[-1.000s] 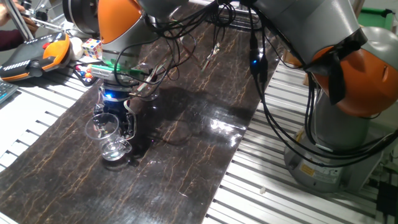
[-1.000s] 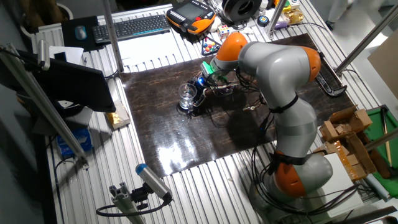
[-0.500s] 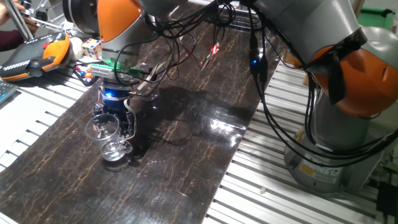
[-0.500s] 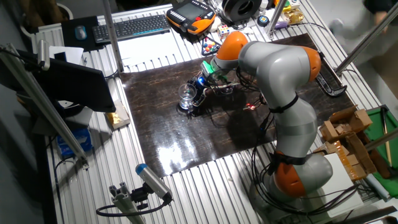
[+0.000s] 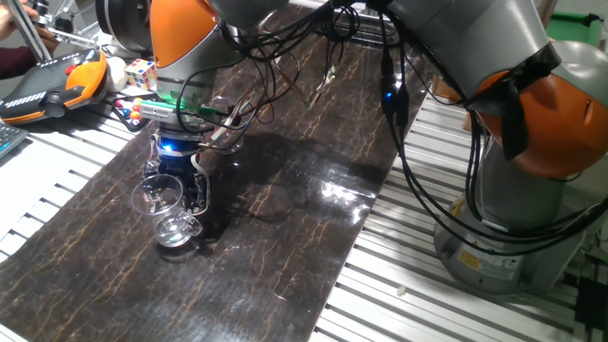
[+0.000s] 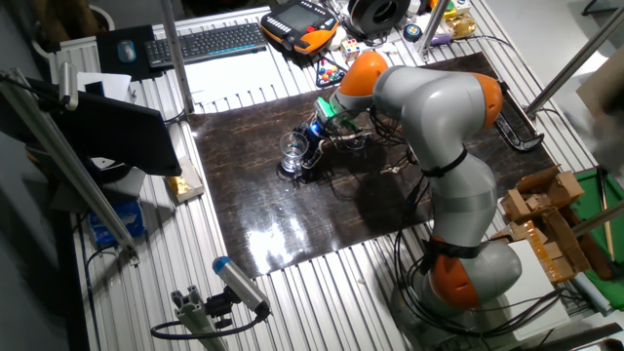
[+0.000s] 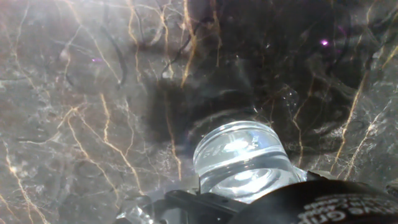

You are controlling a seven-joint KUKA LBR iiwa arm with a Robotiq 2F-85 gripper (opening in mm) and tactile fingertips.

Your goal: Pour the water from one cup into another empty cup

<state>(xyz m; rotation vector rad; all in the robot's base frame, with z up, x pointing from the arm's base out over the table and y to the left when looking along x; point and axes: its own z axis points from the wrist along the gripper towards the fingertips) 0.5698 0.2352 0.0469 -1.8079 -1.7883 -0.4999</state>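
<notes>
A clear glass cup stands near the left end of the dark marbled mat (image 5: pixel 285 218) that covers the middle of the worktop (image 5: pixel 418 275). Relative to that mat, the cup (image 5: pixel 175 230) stands upright on its surface, not held by the claw, its clear outlines overlapping in one fixed view so that it is not possible to say just how they meet. In the other fixed view the cup's rim (image 6: pixel 292 146) shows as a pale ring just beside the claw (image 6: pixel 307 156), over the upper left part of the mat (image 6: pixel 292 219). The claw's black fingers are open beside the cup, apparently at its side where the small handle is, though any contact is too blurred to make out. In the hand view, the thick round glass base (image 7: pixel 242 155) of the cup fills the lower middle, seen through the glass against the veined mat (image 7: pixel 74 112). Any water is too faint to tell apart from the glass. Beyond the far left edge of the mat lie an orange and black control pendant (image 5: pixel 52 84) and a small coloured puzzle cube (image 5: pixel 140 71). Cables (image 5: pixel 275 57) hang from the arm (image 5: pixel 456 38) above the far half of the mat.
</notes>
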